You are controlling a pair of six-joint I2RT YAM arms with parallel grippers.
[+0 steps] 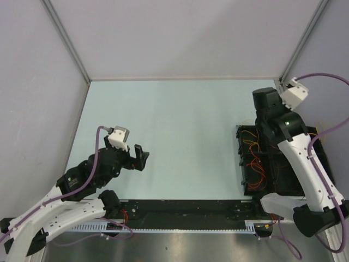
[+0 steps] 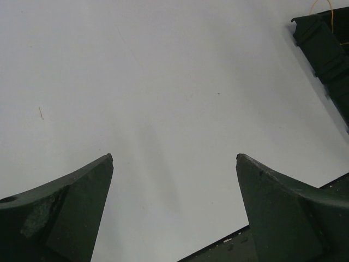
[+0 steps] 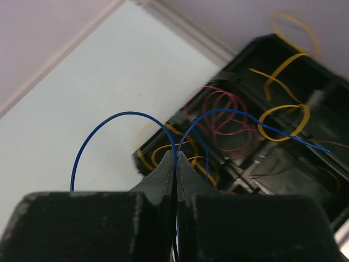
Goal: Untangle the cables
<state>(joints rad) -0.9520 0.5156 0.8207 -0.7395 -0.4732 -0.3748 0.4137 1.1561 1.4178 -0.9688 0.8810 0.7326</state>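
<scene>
Left gripper (image 2: pixel 174 158): spread wide, holding nothing, above the bare desk (image 1: pixel 180 136).
Left wrist view: at its right edge, only one corner of the black tray (image 2: pixel 322 49).
Right gripper (image 3: pixel 175 155): pressed together, pinching the blue cable (image 3: pixel 125 114), which arches out to both sides.
Other cables (image 3: pixel 223 117): red and orange-yellow loops lying in the tray, on the right side of the desk.
Top view: red and orange loops show; the blue cable shows only in the right wrist view.

A black compartmented tray (image 1: pixel 241 174) sits on the pale table (image 1: pixel 180 136) by its right side.
</scene>
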